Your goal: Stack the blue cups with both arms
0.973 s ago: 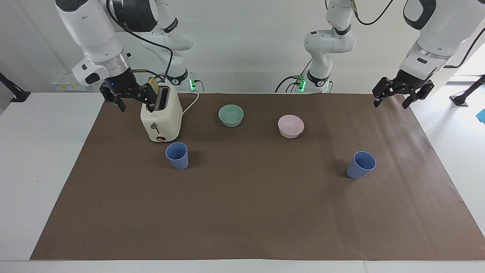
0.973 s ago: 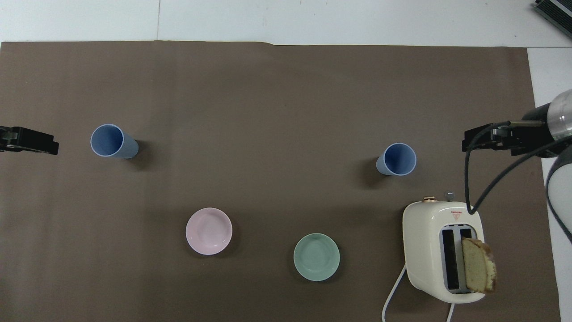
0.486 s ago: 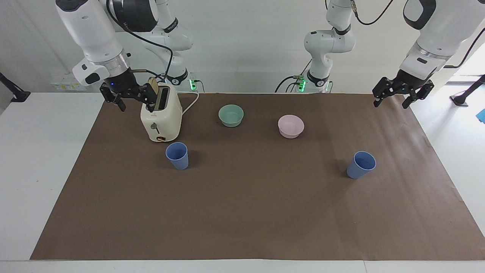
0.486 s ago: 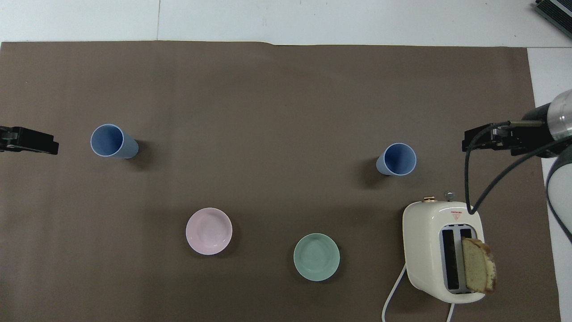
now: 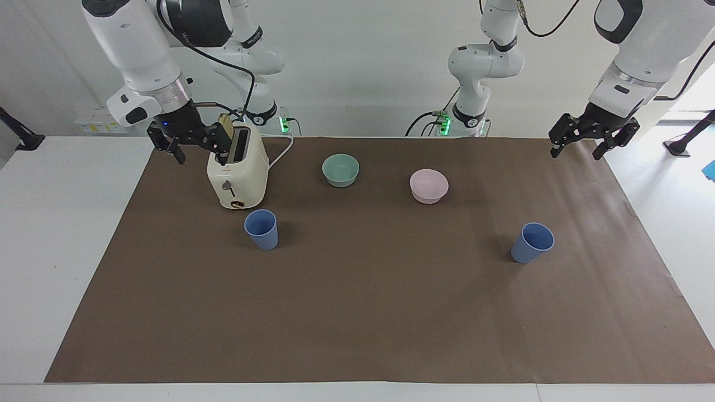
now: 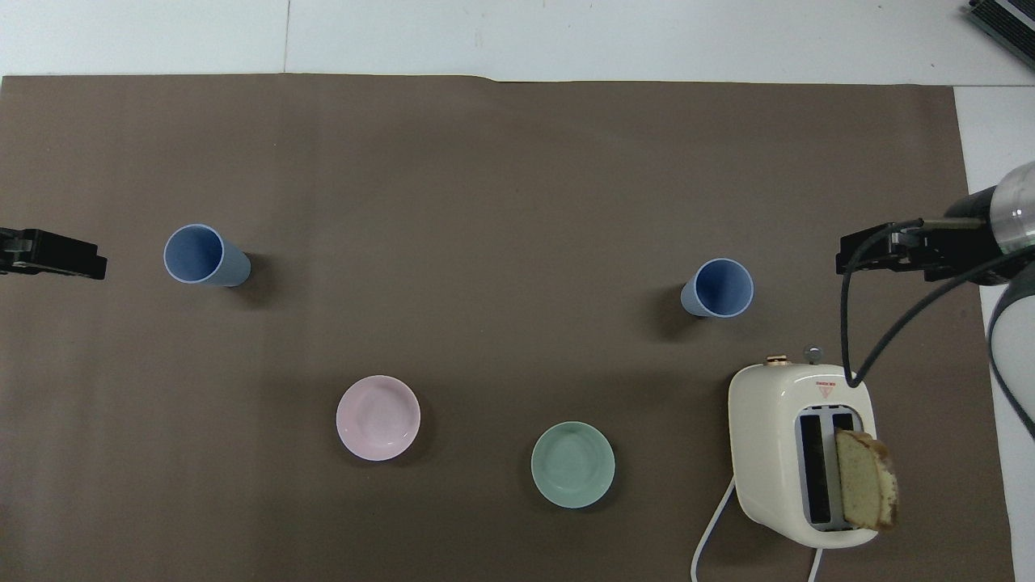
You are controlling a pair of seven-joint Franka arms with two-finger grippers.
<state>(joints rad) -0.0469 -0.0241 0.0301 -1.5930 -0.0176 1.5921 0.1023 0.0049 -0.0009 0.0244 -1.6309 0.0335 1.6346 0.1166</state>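
On the brown mat both blue cups point(image 5: 261, 229) point(image 5: 532, 242) stand apart, well clear of left gripper point(image 5: 593, 136) and right gripper point(image 5: 187, 142), both gaping wide and empty.

Left gripper point(image 6: 48, 255) cut by edge

A: What is the room like?

B: A plain white wall point(image 5: 357, 61) runs along the robots' end of a white surface point(image 5: 61, 234). A brown mat point(image 5: 363, 312) covers most of the surface and leaves white margins at both ends.

A: Any light?

B: Even and soft overall, with a bright glow point(image 5: 690, 97) coming in at the left arm's end. A pale floor point(image 5: 687, 184) shows there, and a dark stand point(image 5: 690, 139) rests on it.
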